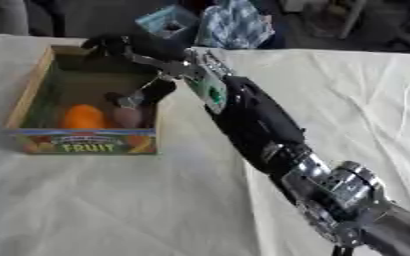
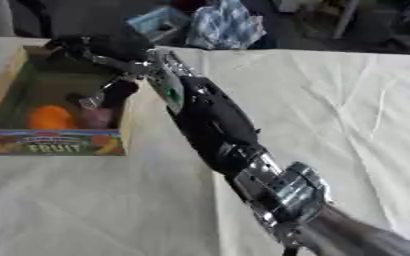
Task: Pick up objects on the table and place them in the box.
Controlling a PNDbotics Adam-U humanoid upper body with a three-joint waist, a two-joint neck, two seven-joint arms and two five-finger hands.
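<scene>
left eye view: the right arm point(image 1: 252, 125) comes in from the lower right corner and runs diagonally up to the left, ending over the box.
right hand: the right hand point(image 1: 143, 62) is over the far right part of the box, above its inside; the hand is black with silver parts.
fingers: the thumb point(image 1: 152, 92) points down into the box and the other fingers point(image 1: 108, 45) reach toward the far wall, spread apart and fairly straight; nothing shows between them.
box: a shallow cardboard box point(image 1: 33, 82) with brown walls and a greenish floor stands on the left side of the table; its near wall carries a coloured label point(image 1: 88, 143) that reads "fruit".
orange thing: a round orange object point(image 1: 83, 116) lies inside the box against the near wall, left of middle.
pinkish thing: a smaller, dull pinkish rounded object point(image 1: 127, 118) lies just beside the orange one on its right, below the tip of the thumb; i cannot tell whether the thumb touches it.
table: the table point(image 1: 112, 210) is covered with a pale, creased cloth.
arm detail: a green patch point(image 1: 215, 94) shows on the wrist; silver joints point(image 1: 340, 187) show near the lower right.
background: beyond the far edge of the table stand a light blue boxlike item point(image 1: 166, 21) and a blue and white patterned bundle point(image 1: 235, 25).
left hand: it shows in neither view.
</scene>
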